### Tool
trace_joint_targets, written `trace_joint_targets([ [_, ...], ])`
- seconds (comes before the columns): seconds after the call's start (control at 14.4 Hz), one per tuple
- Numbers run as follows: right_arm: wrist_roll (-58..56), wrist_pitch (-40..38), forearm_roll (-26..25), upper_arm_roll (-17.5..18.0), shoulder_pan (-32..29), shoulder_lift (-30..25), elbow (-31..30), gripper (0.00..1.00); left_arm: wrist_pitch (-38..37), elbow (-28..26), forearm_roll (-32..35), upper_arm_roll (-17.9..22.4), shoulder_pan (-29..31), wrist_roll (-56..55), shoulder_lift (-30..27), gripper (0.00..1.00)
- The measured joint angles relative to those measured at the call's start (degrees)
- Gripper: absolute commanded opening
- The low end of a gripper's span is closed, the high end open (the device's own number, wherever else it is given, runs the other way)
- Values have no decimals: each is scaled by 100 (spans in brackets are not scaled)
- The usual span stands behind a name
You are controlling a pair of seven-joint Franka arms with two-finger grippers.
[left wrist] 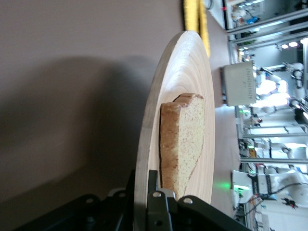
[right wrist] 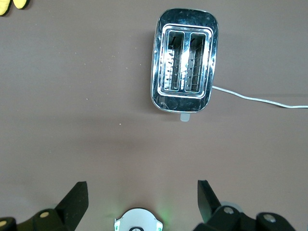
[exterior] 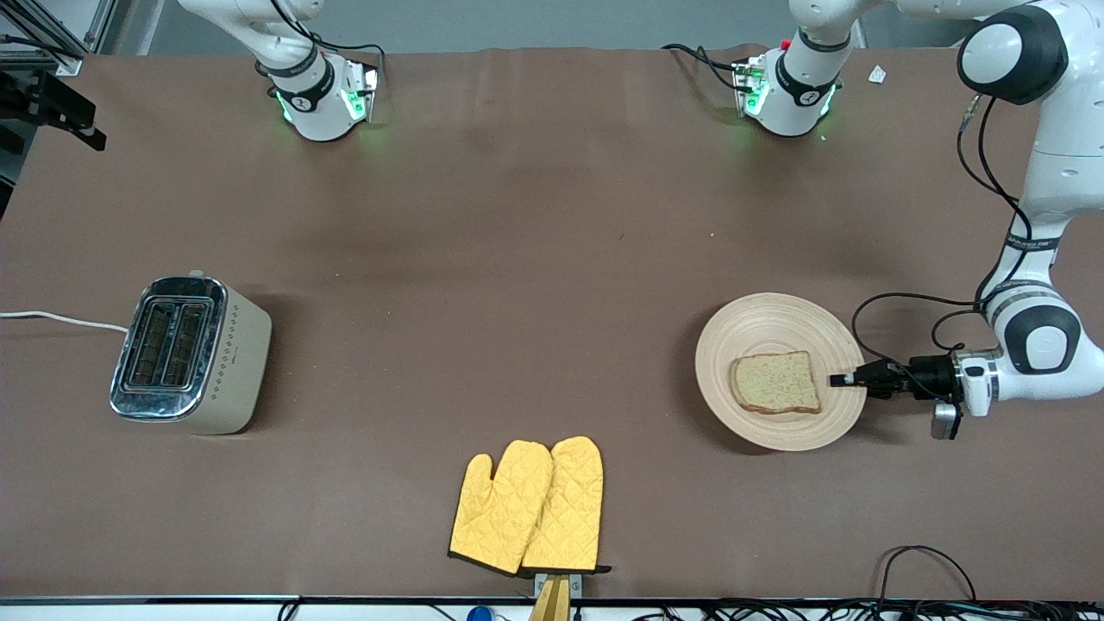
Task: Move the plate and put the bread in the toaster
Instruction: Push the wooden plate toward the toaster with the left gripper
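The tan wooden plate (exterior: pixel 768 328) is held up off the table toward the left arm's end with the brown bread slice (exterior: pixel 774 382) on it. My left gripper (exterior: pixel 841 379) is shut on the plate's rim, next to the bread. In the left wrist view the rim (left wrist: pixel 159 120) runs between the fingers of my left gripper (left wrist: pixel 143 180), and the bread (left wrist: pixel 185 139) lies just past them. The cream toaster (exterior: pixel 185 354) stands toward the right arm's end with both slots empty. My right gripper (right wrist: pixel 142 192) is open and empty, high over the table, with the toaster (right wrist: pixel 185 60) below it.
Two yellow oven mitts (exterior: pixel 530 504) lie near the table's front edge, nearer to the front camera than the plate and toaster. The toaster's white cord (exterior: pixel 60 320) runs off the right arm's end. A black cable (exterior: pixel 927 561) loops near the front edge.
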Motion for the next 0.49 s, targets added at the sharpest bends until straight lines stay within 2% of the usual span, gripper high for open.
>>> trace_joint_targets([
  [0.21, 0, -3, 0, 0, 0, 0, 0, 100, 52, -3, 0, -509, -291, -65, -1, 0],
  [0.49, 0, -3, 5, 1, 0, 1, -2, 100, 211, -14, -28, -643, -1286, -593, 0, 0],
])
